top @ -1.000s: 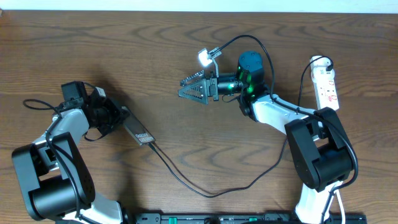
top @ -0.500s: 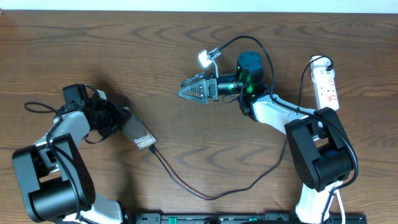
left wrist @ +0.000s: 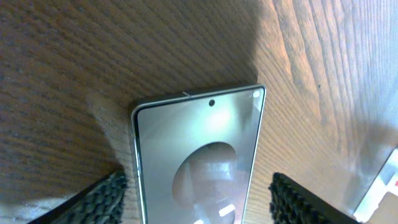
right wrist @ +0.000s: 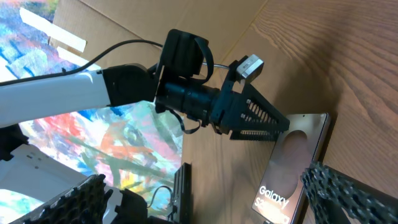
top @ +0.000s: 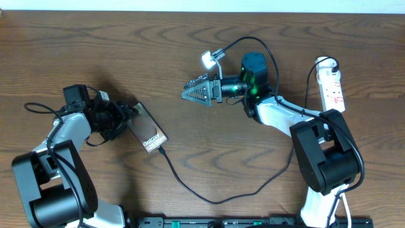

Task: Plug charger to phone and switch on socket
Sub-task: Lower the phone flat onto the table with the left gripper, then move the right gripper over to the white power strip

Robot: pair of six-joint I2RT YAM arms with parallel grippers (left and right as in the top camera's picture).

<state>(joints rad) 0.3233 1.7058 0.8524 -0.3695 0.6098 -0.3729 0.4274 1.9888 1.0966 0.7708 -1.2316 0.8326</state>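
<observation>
The phone [top: 147,131] lies flat on the wooden table, lettering up. Its upper end sits between the fingers of my left gripper [top: 130,118], which is open. In the left wrist view the phone [left wrist: 199,155] has a gap to each pad [left wrist: 106,196]. The charger, a thin black cable [top: 215,199], meets the phone's lower end and loops right toward the socket [top: 333,82] at the far right. My right gripper [top: 195,92] hovers open mid-table, empty. Its wrist view shows the phone [right wrist: 292,168] and the left gripper [right wrist: 252,121].
A black plug sits at the socket's far end [top: 324,63], and a white cord shows at the front right. A black rail [top: 240,222] runs along the table's front edge. The right arm's base [top: 326,158] stands at the front right, the left arm's base [top: 54,183] at the front left.
My left gripper has opened and let go of the phone. The phone has turned from edge-on to lying flat, and its cable end shifted slightly right. The right arm has stayed still.
</observation>
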